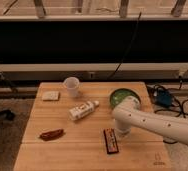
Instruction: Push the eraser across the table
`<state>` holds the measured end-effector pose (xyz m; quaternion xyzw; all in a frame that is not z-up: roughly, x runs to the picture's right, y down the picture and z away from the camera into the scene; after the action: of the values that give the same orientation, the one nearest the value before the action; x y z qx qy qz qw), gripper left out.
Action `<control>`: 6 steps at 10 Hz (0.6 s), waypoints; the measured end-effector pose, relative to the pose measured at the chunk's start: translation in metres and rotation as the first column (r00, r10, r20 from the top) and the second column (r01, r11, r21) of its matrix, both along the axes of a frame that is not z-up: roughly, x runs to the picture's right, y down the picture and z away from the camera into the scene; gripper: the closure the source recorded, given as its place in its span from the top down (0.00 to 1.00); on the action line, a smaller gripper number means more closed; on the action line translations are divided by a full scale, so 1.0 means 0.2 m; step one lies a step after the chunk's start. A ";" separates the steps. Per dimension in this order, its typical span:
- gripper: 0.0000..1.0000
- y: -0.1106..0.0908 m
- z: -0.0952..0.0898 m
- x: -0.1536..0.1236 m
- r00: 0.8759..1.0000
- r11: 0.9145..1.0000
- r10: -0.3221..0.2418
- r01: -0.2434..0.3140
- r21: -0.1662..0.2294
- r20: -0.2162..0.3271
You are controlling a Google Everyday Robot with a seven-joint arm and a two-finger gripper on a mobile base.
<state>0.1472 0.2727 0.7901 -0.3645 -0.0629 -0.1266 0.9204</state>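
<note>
— What carries everything?
— A light wooden table (87, 150), logo mark at its near right corner.
— And on it?
— A white cup (71, 86), a beige block (50, 95), a white tube (83, 110) lying down, a reddish-brown oblong (52, 134), a green bowl (121, 95), and the eraser (110, 140).
— The gripper (122, 132)?
— Closed, low over the table, just beside the eraser.

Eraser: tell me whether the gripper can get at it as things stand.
Probably yes. The gripper, shut, sits low over the table right beside the eraser, at its far right end. Nothing lies between them; the white tube and green bowl stand clear of that path.
</note>
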 end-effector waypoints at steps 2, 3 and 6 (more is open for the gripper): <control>0.17 0.00 0.00 0.00 1.000 1.000 -0.009 0.009 -0.003 0.004; 0.17 0.01 0.00 -0.01 1.000 1.000 -0.015 0.015 -0.005 0.008; 0.17 0.01 -0.01 -0.03 0.999 1.000 -0.029 0.029 -0.008 0.016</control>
<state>0.1404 0.2746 0.7890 -0.3683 -0.0654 -0.1425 0.9164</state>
